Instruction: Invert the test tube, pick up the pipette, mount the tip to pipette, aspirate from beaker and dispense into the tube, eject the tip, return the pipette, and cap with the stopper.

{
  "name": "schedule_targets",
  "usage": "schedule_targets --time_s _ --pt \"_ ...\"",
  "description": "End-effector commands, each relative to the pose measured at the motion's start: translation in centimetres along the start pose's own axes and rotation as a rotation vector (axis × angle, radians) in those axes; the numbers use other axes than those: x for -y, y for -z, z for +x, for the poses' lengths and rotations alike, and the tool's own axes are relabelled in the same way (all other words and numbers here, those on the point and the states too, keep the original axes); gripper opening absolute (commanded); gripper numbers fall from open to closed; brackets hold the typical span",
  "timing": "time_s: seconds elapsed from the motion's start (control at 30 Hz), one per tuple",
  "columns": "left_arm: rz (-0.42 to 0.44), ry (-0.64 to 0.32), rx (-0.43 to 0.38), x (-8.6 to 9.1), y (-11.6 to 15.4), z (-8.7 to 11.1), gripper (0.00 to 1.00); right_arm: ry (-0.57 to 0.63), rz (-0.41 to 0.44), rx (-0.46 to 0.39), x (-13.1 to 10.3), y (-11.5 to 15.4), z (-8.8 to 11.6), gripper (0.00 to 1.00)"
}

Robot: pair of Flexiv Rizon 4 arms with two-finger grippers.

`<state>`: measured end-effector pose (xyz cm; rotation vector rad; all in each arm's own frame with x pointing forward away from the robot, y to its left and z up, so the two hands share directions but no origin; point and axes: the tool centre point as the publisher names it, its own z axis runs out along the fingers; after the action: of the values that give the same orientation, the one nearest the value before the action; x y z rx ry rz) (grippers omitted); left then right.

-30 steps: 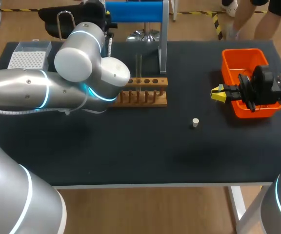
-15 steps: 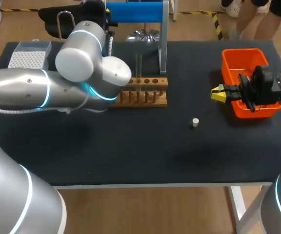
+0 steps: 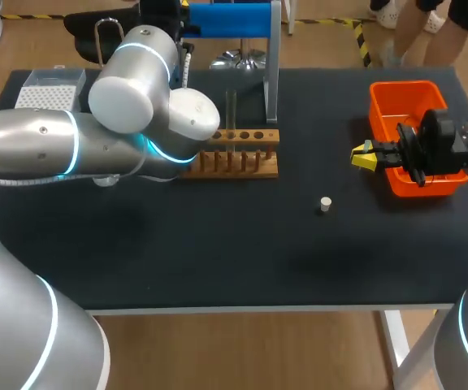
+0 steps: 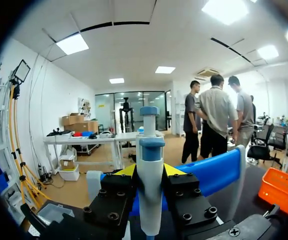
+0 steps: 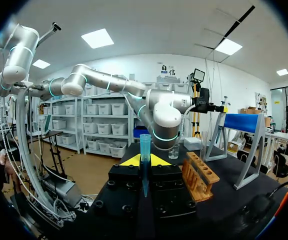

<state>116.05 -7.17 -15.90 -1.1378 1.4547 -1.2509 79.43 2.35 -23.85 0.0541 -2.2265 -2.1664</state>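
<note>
Pipette (image 4: pixel 150 200) clamped in left gripper (image 4: pixel 150 171) at blue stand (image 3: pixel 226 19); tip (image 5: pixel 144 150) pinched in right gripper (image 5: pixel 144 161) near bin (image 3: pixel 405 93). Tube (image 3: pixel 231 114) stood in rack (image 3: pixel 242 162). Risk judged: pipette snagged on stand during lift; tip bent or dropped if axes misaligned at mounting.

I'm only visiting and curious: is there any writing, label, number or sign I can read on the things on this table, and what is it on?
None can be read on the table's things.
White-and-blue pipette in the left gripper: no print shows.
Orange plastic bin, wooden tube rack, clear box of tips: no lettering visible.
Small white stopper: too small to tell.
</note>
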Motion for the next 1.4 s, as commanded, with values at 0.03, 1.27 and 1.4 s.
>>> schedule_targets --time_s 0.03,1.27,1.4 --pt "-0.017 -0.006 -0.181 1.6 2.5 -1.3 0.0 0.0 0.003 0.003 -0.1 0.0 0.1 0.0" --pt "0.132 -0.083 -0.755 4.1 12.7 0.5 0.0 0.0 0.003 0.003 -0.1 0.0 0.1 0.0" --pt "0.169 -0.076 -0.832 4.7 14.5 1.1 0.0 0.0 0.003 0.003 -0.1 0.0 0.1 0.0"
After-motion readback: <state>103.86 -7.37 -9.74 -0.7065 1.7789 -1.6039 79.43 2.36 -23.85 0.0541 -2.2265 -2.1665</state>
